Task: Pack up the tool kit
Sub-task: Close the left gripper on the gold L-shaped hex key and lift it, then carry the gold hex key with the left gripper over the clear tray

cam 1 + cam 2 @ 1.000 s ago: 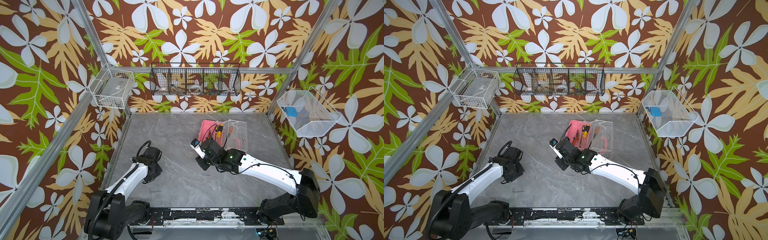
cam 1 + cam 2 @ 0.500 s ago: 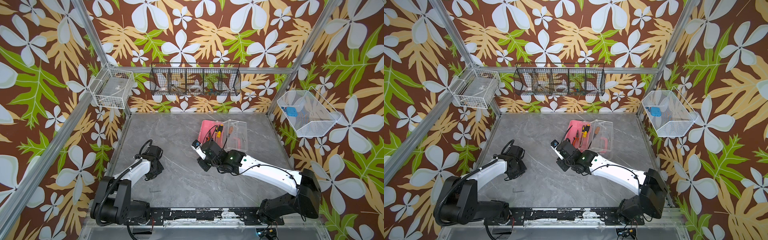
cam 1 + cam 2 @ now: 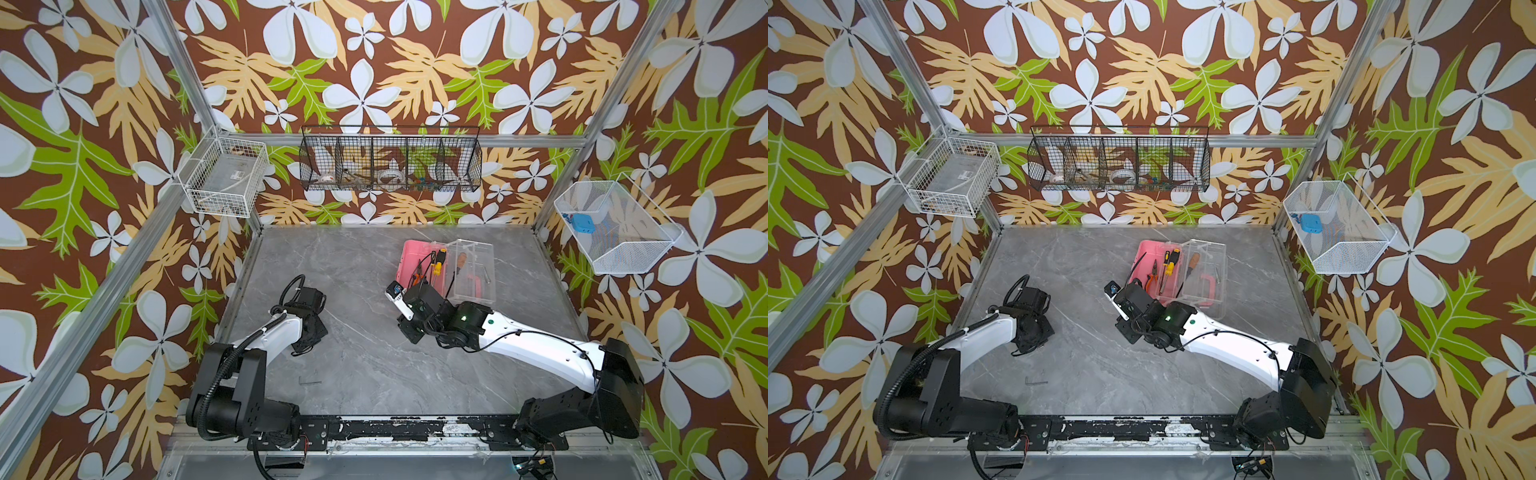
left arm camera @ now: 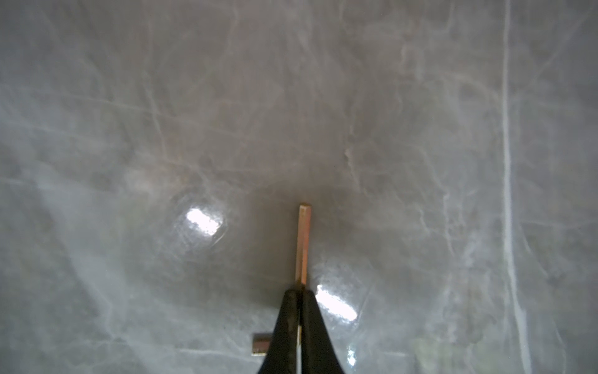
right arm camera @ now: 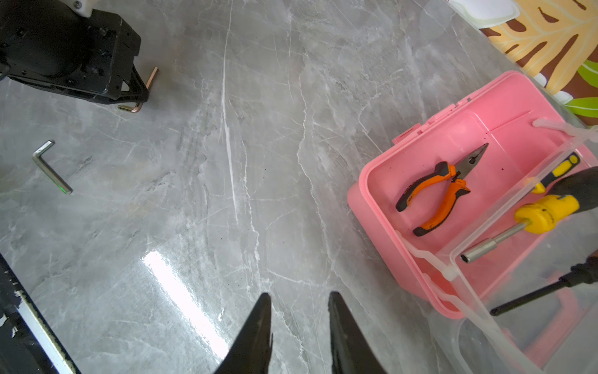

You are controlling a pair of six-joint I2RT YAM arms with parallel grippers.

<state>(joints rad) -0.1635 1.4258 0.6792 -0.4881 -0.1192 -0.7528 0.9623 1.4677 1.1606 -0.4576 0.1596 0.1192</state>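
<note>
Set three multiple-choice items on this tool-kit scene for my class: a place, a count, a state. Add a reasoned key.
1. Where do the pliers lie? A on the table; B in the pink case; C in a wire basket.
2. How many hex keys show in the right wrist view? A one; B two; C four.
3. The left gripper is: A open; B shut on pliers; C shut on a hex key.
Key: B, they rest inside it; B, a brass hex key and a silver hex key; C, its jaws pinch the brass one.
</note>
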